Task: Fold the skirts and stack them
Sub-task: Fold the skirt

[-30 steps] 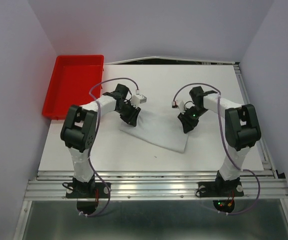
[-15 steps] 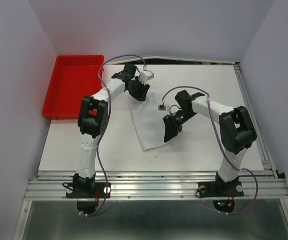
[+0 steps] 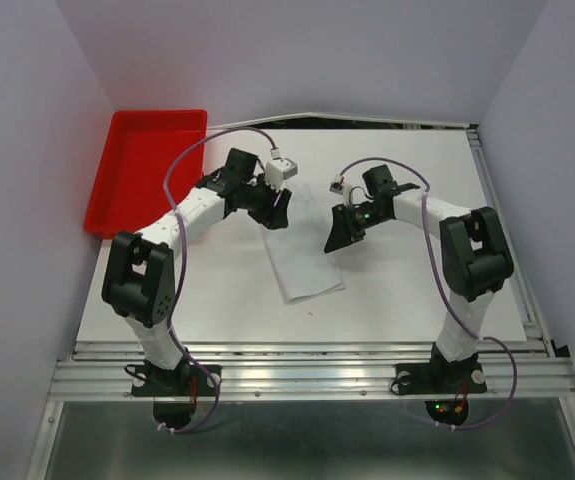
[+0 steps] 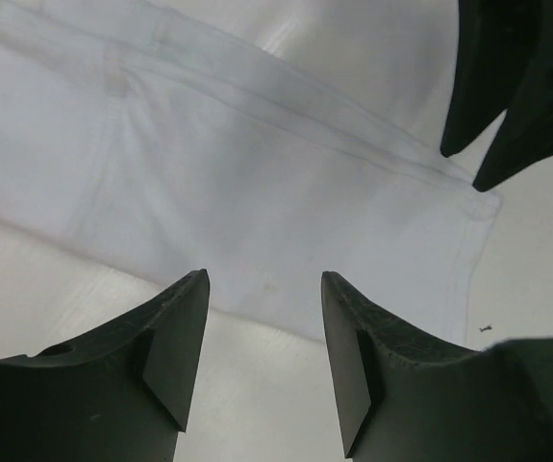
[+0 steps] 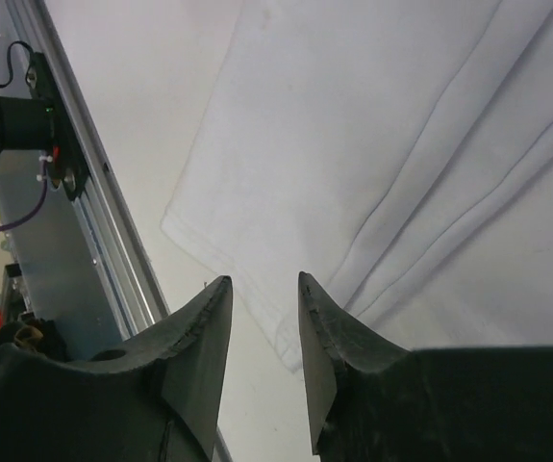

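Note:
A white skirt (image 3: 303,264) lies folded into a narrow strip in the middle of the table. My left gripper (image 3: 278,213) hovers over its far end, open and empty; in the left wrist view (image 4: 264,289) the skirt (image 4: 257,164) spreads just beyond the fingertips. My right gripper (image 3: 335,238) hovers at the skirt's right edge, open with a narrower gap and empty (image 5: 264,286). The skirt's layered edges (image 5: 382,125) show in the right wrist view. The right gripper's fingers (image 4: 507,87) appear at the top right of the left wrist view.
A red tray (image 3: 147,170) stands at the table's far left. The metal rail of the table's near edge (image 3: 307,365) runs along the front and also shows in the right wrist view (image 5: 74,183). Purple cables loop above both arms.
The skirt went from a wide sheet to a narrow folded strip. My left gripper moved up over the skirt's far end. My right gripper moved up and away slightly.

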Available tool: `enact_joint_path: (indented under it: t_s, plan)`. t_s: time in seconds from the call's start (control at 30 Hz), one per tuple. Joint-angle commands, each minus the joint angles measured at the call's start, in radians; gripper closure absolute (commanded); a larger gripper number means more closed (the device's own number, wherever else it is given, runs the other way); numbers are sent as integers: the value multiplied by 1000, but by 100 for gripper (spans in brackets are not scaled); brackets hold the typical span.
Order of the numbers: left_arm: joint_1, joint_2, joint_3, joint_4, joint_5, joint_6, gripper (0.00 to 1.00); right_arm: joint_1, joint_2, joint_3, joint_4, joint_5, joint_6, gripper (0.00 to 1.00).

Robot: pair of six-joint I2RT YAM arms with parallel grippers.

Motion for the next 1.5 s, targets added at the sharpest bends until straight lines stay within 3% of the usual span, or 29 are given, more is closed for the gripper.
enact_joint_path:
  t_s: [0.0,0.3,0.37,0.5,0.6,0.73,0.87,0.9,0.97,1.07,1.2,1.3,1.47]
  plan:
    - [-28,-27,-140,64,24,-106,41,37,42,-65,151,22,105,62]
    - [-48,-28,-137,56,-39,-142,44,173,22,-217,197,79,151,68]
    - [-48,-8,-125,35,-54,-146,46,202,-13,-240,237,24,238,68]
    - [-46,2,-120,38,-35,-152,47,282,-108,-300,370,-68,413,61]
    - [-42,6,-102,47,-9,-154,47,305,-153,-343,539,-160,570,50]
    - [-42,15,-59,50,-15,-153,47,203,-188,-273,549,-212,602,48]
    - [-51,71,-22,-1,10,-146,48,77,-231,-254,521,-114,500,54]
    - [-61,74,-37,9,16,-146,48,77,-219,-237,488,-62,384,57]
    - [-65,78,-60,22,25,-162,48,77,-190,-185,365,2,316,59]
    - [-54,63,-95,59,45,-204,47,77,-116,-142,319,80,224,62]
    - [-40,17,-137,111,-8,-234,45,77,-32,-92,312,165,187,66]
    - [-42,64,-97,55,-19,-211,45,77,49,-65,312,180,193,68]
    - [-35,92,-64,29,-57,-179,45,96,140,-102,294,185,226,80]
